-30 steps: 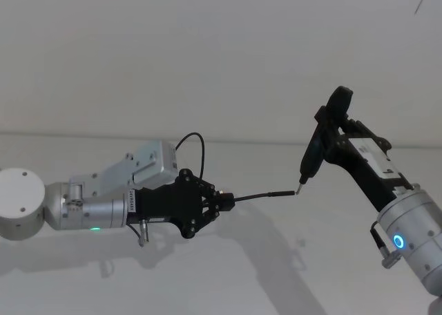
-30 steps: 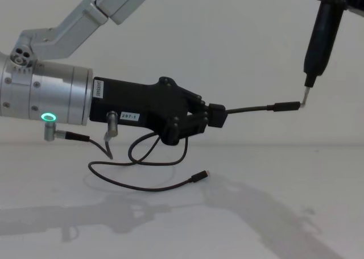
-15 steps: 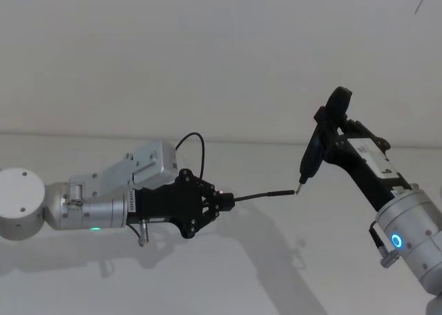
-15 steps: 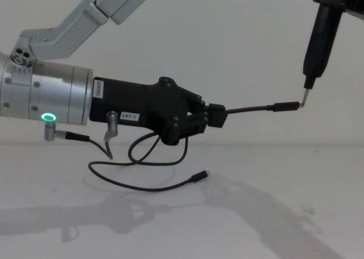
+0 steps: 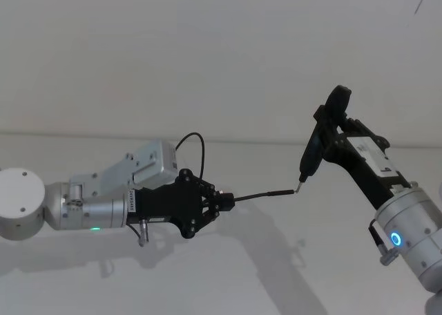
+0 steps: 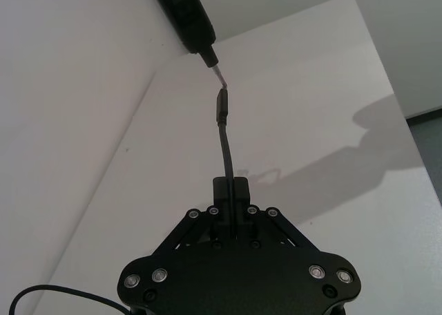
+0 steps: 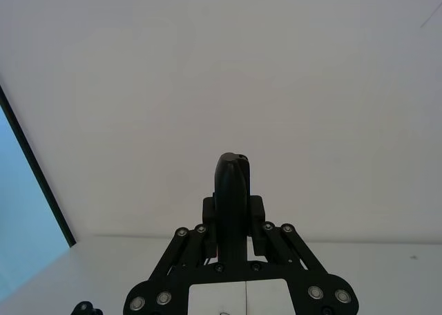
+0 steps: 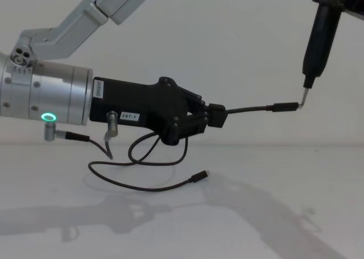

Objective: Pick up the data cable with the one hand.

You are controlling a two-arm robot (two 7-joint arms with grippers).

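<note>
My left gripper (image 5: 224, 200) (image 8: 216, 116) (image 6: 230, 188) hangs above the table and is shut on the data cable (image 5: 266, 193) (image 8: 256, 108) (image 6: 225, 146), a thin black cord. A short stiff length sticks out from the fingers toward the right, ending in a slim plug (image 8: 284, 106). The remaining cord droops in a loop under the gripper, and its other plug (image 8: 199, 176) lies on the table. My right gripper (image 5: 333, 134) (image 7: 232, 222) is shut on a slim black upright tool (image 5: 312, 153) (image 8: 318, 43) (image 6: 183, 14). The tool's thin metal tip touches the held plug.
The white table (image 8: 267, 213) spreads below both arms, with a plain white wall behind. A short dark wire with a silver connector (image 8: 111, 124) hangs from the left wrist next to the green ring light (image 8: 48, 117). The right wrist shows a blue ring light (image 5: 396, 240).
</note>
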